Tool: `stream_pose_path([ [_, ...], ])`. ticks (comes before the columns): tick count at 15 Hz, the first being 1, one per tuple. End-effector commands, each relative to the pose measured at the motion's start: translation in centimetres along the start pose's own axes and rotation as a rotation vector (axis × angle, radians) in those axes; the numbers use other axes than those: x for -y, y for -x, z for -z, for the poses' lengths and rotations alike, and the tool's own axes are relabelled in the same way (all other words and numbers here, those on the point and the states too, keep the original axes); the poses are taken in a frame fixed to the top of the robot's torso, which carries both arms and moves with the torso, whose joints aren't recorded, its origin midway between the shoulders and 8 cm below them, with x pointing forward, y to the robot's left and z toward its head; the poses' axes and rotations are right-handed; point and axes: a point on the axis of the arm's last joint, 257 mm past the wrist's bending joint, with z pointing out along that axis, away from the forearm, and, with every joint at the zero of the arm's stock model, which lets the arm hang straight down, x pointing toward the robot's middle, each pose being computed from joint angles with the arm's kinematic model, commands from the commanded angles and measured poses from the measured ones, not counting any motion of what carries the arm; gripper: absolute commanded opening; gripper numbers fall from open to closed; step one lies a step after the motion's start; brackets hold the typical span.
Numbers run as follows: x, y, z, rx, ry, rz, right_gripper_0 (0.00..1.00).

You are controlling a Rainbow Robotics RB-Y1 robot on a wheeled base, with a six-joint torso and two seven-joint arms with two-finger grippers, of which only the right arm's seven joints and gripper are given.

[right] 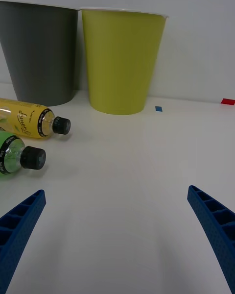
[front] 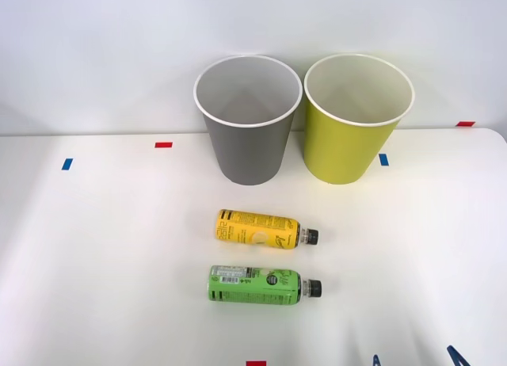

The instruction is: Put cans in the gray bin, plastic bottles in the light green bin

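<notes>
My gripper (right: pixel 117 235) hangs low over the tabletop (front: pixel 95 255) with its 2 blue fingers (right: pixel 215 230) spread wide and nothing between them. The 2 plastic bottles lie on their sides to my left and a little ahead, well off my centre line. The green bottle (front: pixel 255 285) is the nearer one, and the yellow-label bottle (front: pixel 257 228) lies just beyond it, towards the bins. Both long axes run across my view, black caps pointing to my side, so I see the green bottle's cap (right: pixel 32 158) mostly from the side. I judge I must shift left and close across a bottle's body, with the fingers straddling its width. The light green bin (front: pixel 348 144) stands upright behind, just beside the gray bin (front: pixel 248 148). I see no can on the tabletop.
</notes>
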Motion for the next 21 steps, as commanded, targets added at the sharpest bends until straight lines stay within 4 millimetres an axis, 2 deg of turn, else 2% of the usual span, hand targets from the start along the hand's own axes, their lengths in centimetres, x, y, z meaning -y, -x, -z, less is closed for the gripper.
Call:
stream_pose_path([
  [1, 0.00, 0.00, 0.00, 0.000, 0.000, 0.000, 1.00],
  [21, 0.00, 0.00, 0.00, 0.000, 0.000, 0.000, 1.00],
])
